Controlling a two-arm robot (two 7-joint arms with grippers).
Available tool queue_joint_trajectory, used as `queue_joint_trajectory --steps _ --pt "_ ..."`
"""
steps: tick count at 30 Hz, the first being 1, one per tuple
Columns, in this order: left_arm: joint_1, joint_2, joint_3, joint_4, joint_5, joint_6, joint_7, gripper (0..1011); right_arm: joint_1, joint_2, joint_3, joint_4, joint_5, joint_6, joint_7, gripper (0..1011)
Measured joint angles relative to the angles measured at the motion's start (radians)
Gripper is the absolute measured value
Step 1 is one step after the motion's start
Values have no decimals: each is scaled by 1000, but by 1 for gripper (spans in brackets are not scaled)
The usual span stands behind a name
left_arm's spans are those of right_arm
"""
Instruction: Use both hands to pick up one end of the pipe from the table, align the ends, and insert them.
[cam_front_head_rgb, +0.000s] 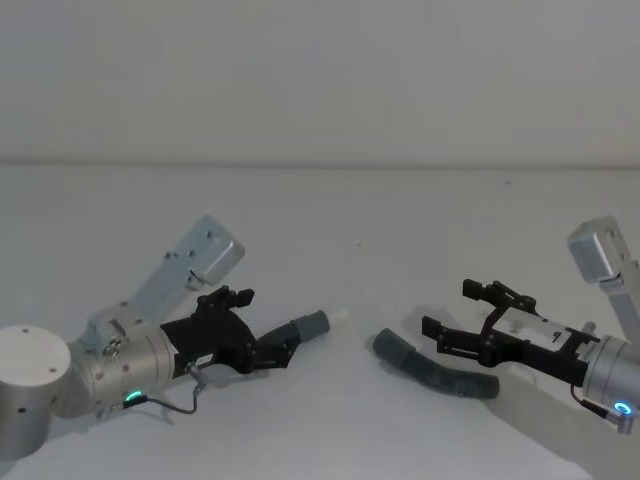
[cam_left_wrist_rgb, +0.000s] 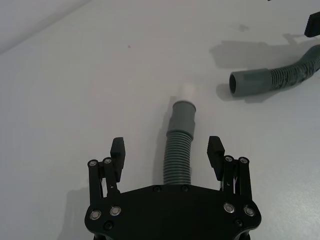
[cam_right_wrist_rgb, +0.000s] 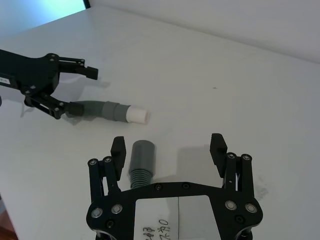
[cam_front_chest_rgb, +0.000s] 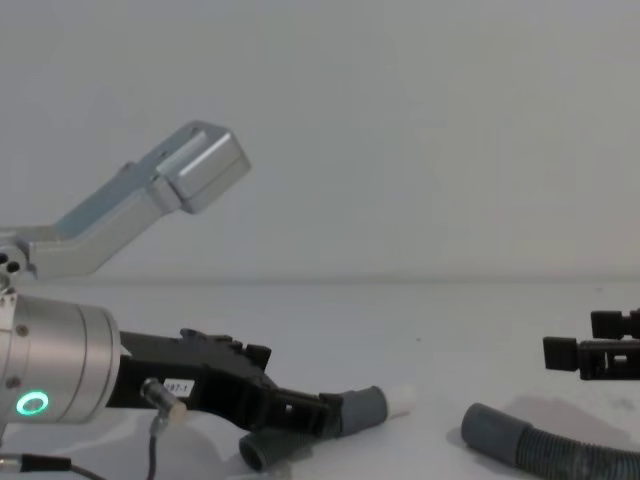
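A plain white matte tabletop (cam_front_head_rgb: 320, 230) carries a dark grey corrugated flexible hose (cam_front_head_rgb: 450, 375), seen as two stretches whose ends face each other across a bare gap near the middle. The left black plastic gripper (cam_left_wrist_rgb: 166, 150), on a silver metal arm (cam_front_chest_rgb: 150, 200), reaches in low from the robot's left. Its jointed fingers (cam_left_wrist_rgb: 118, 150) are spread wide on either side of the hose and, in the left wrist view, stand clear of it. Just ahead of those fingers is the smooth grey cuff with the narrower white tip (cam_left_wrist_rgb: 183, 112), pointing toward the other end. Whether this cuff lies flat on the table or sits slightly off it cannot be told. The right black plastic gripper (cam_right_wrist_rgb: 168, 145) comes in low from the robot's right, its fingers likewise splayed apart and clasping nothing. The smooth grey cuff with the plain open mouth (cam_right_wrist_rgb: 142, 154) lies between them, close beside one finger and well apart from the other. In the head view this cuff rests on the table near the right gripper's fingertips, with the hose curving back beneath the gripper. The two cuffs are apart, not joined.
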Motion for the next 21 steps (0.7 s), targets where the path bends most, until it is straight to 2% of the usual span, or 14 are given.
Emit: queue_joint_trajectory --steps 13,21 --pt "14 -1 2 -3 12 9 -7 1001 -6 37 -30 0 -2 -36 56 1002" --pt "22 -15 2 -3 18 14 -6 1001 -18 59 -43 -5 -2 -43 72 1002"
